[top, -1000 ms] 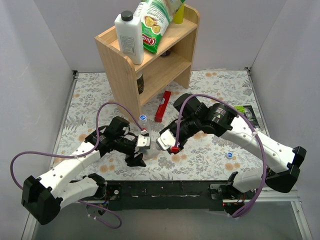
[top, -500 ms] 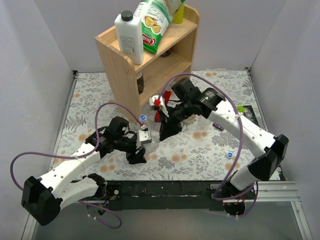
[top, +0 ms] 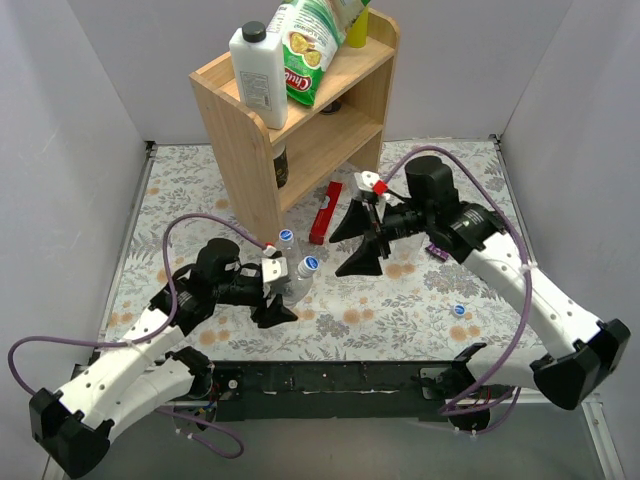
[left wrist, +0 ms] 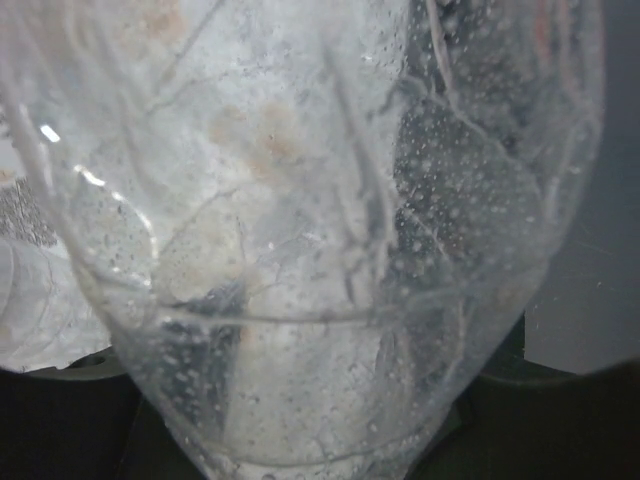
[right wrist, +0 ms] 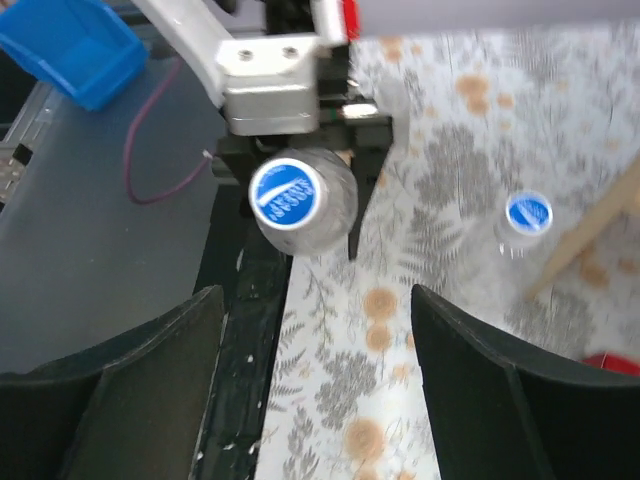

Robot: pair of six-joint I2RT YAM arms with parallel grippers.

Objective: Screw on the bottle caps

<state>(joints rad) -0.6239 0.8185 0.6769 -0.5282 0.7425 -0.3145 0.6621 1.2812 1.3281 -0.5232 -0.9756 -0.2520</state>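
Close to the near edge of the surface (top: pixel 420 290), toward its right side, a loose blue cap (top: pixel 459 310) is seen lying alone. Left of the middle and a little farther in, the left claw (top: pixel 278 293) is closed around a clear bottle (top: pixel 296 279). The bottle is held tilted, with its blue cap (top: pixel 311 263) on and turned toward the right claw (top: pixel 357 242). In the left wrist view the frame is filled by the clear bottle (left wrist: pixel 300 250), its wall beaded with droplets. The right claw is spread wide with nothing in it and is set apart from the bottle. In the right wrist view the blue cap (right wrist: pixel 286 194) is seen beyond its fingers (right wrist: pixel 160 390). Farther in, a second capped bottle (top: pixel 286 238) is stood upright just beside the foot of a wooden shelf (top: pixel 240 150), and a red packet (top: pixel 325 212) is laid nearby. A white jug (top: pixel 258 70) is carried on the shelf's top.
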